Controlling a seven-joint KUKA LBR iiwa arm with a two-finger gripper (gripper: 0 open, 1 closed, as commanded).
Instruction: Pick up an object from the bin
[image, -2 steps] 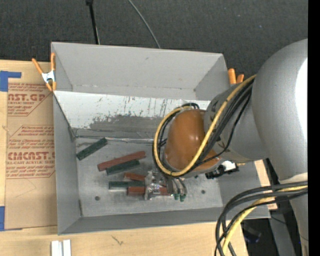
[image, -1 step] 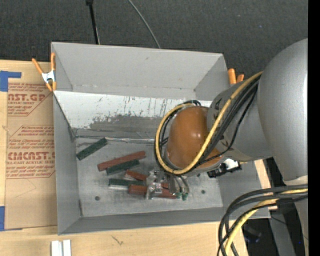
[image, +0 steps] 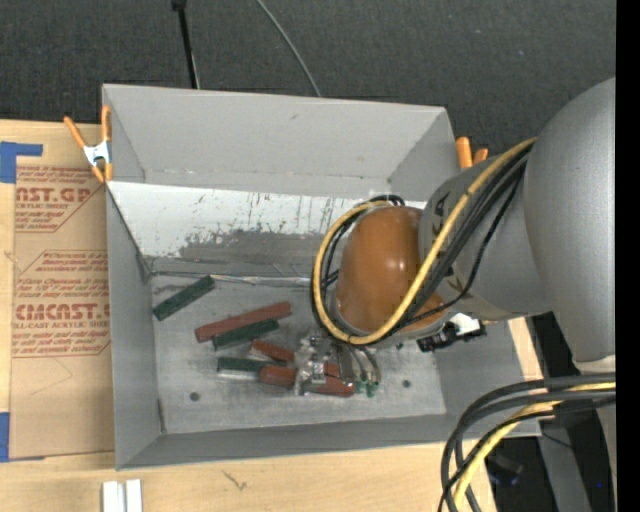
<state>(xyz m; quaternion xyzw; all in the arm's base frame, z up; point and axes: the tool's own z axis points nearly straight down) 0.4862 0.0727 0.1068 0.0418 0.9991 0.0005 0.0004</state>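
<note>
My gripper (image: 318, 366) is low in the bin, just under the orange wrist cover, its metal fingertips down among small bars near the bin's middle front. A short red-brown bar (image: 280, 375) lies right at its left side, and another red-brown piece (image: 338, 388) lies under its right side. A second short red-brown bar (image: 270, 351) lies just above and to the left. A dark green bar (image: 238, 367) with a pale end sits further left. Whether any piece is between the fingers is hidden by the wrist.
A long red-brown bar (image: 243, 322) and a dark green bar (image: 246, 334) lie side by side left of centre. Another dark green bar (image: 183, 297) lies slanted near the left wall. The arm and its looped cables cover the bin's right part.
</note>
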